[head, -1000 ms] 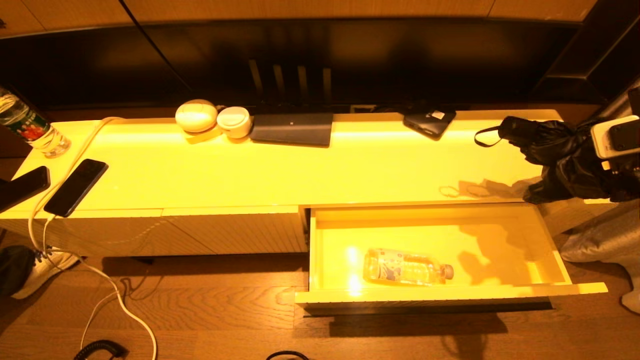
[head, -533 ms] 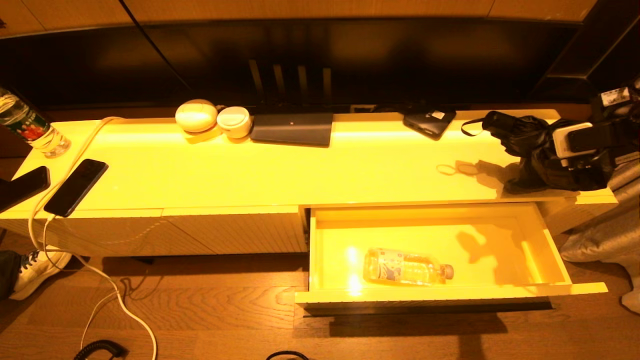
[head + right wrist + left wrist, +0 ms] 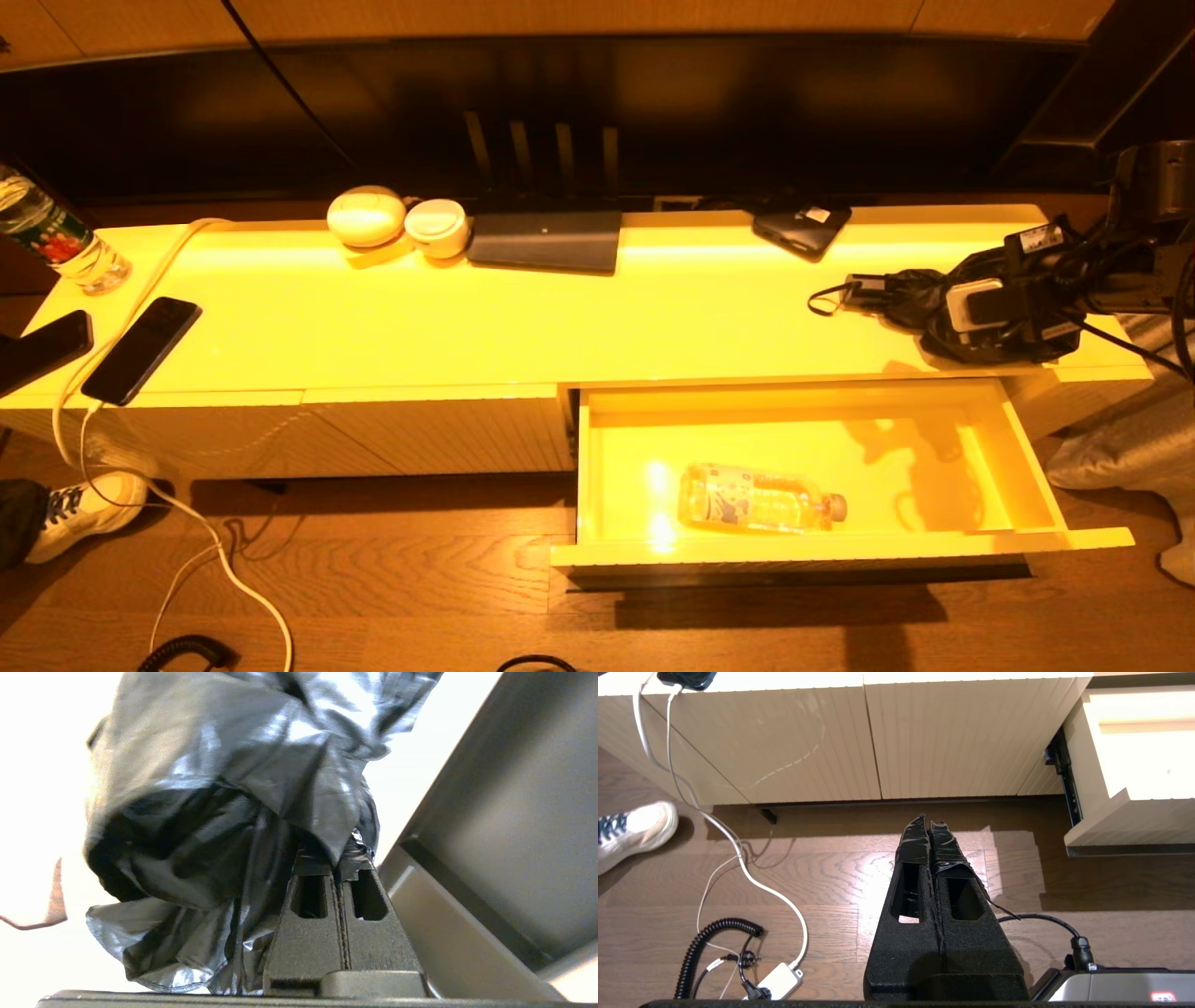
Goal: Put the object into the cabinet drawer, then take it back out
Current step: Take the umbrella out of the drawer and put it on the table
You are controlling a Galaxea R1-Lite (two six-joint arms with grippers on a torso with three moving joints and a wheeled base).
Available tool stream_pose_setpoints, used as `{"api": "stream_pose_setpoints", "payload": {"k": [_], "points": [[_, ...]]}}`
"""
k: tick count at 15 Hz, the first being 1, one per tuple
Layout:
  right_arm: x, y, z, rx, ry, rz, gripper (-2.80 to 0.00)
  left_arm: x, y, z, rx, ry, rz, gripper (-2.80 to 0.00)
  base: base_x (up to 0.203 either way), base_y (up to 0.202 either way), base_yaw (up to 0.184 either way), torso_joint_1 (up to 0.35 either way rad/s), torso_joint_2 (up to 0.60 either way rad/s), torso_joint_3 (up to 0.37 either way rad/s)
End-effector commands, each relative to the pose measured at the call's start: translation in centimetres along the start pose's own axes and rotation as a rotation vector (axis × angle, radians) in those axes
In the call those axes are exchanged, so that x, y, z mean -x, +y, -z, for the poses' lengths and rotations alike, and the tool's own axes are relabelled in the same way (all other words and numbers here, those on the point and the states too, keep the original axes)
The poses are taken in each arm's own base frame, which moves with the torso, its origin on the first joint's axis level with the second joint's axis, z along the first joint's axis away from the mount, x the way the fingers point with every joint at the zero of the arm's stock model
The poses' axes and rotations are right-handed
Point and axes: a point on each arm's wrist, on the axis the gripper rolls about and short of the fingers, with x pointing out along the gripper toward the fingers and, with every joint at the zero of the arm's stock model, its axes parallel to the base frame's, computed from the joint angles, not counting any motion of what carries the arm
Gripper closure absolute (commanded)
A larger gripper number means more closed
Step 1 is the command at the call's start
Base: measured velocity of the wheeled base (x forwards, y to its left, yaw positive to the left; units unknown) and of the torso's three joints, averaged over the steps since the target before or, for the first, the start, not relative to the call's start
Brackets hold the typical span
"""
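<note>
I see right gripper pinched together on black folded umbrella, over cabinet top at 3 o'clock | cabinet drawer open at 5 o'clock, bottle lying inside | left gripper closed, empty, above floor

Head camera looks down on the cabinet drawer; left wrist camera shares its corner, nearer the floor.

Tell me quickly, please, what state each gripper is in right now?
Left gripper: shut, empty, above the floor.
Right gripper: shut on the folded black umbrella.
</note>
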Motion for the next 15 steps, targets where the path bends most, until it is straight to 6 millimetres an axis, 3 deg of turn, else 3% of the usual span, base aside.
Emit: {"api": "stream_pose_setpoints", "payload": {"k": [1, 3, 7, 9, 11, 15], "points": [[-1.1, 0.8, -0.8, 0.013, -0.040, -0.027, 0.00, 0.0, 0.0, 0.0, 0.000, 0.001, -0.001, 0.00, 0.000, 0.000, 0.000, 0.000, 0.00, 0.000], [-0.8, 0.6, -0.9, 0.014, -0.051, -0.020, 0.00, 0.0, 0.0, 0.0, 0.000, 0.001, 0.000, 0.00, 0.000, 0.000, 0.000, 0.000, 0.00, 0.000], [1.8, -1.2, -0.6, 0.012, -0.027, 0.043, 0.00, 0.0, 0.0, 0.0, 0.000, 0.000, -0.001, 0.00, 0.000, 0.000, 0.000, 0.000, 0.00, 0.000], [4.9, -2.5, -0.5, 0.022, -0.014, 0.094, 0.00, 0.0, 0.0, 0.0, 0.000, 0.000, -0.001, 0.00, 0.000, 0.000, 0.000, 0.000, 0.00, 0.000], [6.5, -2.2, -0.7, 0.024, -0.018, 0.096, 0.00, 0.0, 0.0, 0.0, 0.000, 0.001, -0.001, 0.00, 0.000, 0.000, 0.000, 0.000, 0.00, 0.000], [7.2, -1.0, -1.1, 0.023, -0.027, 0.061, 0.00, 0.0, 0.0, 0.0, 0.000, 0.000, -0.001, 0.00, 0.000, 0.000, 0.000, 0.000, 0.00, 0.000]]}}
